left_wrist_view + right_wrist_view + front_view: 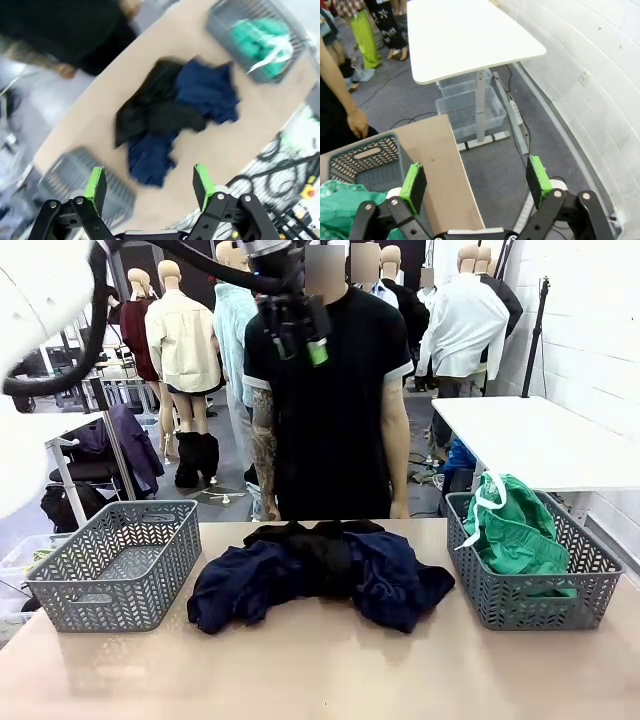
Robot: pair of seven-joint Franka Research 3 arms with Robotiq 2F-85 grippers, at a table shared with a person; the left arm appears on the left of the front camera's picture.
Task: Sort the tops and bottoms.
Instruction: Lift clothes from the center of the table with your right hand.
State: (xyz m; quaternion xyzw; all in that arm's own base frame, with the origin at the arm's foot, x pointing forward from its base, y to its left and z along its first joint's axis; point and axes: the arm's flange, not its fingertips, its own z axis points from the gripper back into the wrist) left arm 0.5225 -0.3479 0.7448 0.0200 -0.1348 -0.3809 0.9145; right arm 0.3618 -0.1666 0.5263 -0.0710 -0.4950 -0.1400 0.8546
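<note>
Left tool (pixel 149 186): jaws wide apart, nothing between the green pads. It hangs high over the worktop (pixel 320 670) and looks down on the whole spread. In the front view it sits level with the chest of the person (pixel 330 410).

Below it is a heap of dark clothes (pixel 320 570), navy and black pieces tangled together. The heap lies mid-worktop and touches neither basket. The wrist view is blurred, so I cannot tell the single garments apart. The heap lies open to the tool from above.

Right tool (pixel 475 182): jaws wide apart, empty. It hangs off the worktop's right-hand edge, over grey floor, with the right basket (pixel 520 605) near it. The basket is grey plastic with herringbone cut-outs.

Bottoms (pixel 510 530): bright green, bunched inside the right basket and heaped above its rim. A white drawstring (pixel 478 508) loops over the wall on the heap's side.

Left basket (pixel 115 565): same kind, at the worktop's left end, its bare base in view.

Surroundings:
- The person, in a black T-shirt, stands at the far edge close behind the heap.
- One hand (pixel 357 122) hangs down near the right basket's far corner.
- A white table (pixel 465 35) stands beyond that basket, apart from the worktop, with clear storage boxes (pixel 470 107) under it.
- Black cables (pixel 280 165) lie on the floor on the robot's side.
</note>
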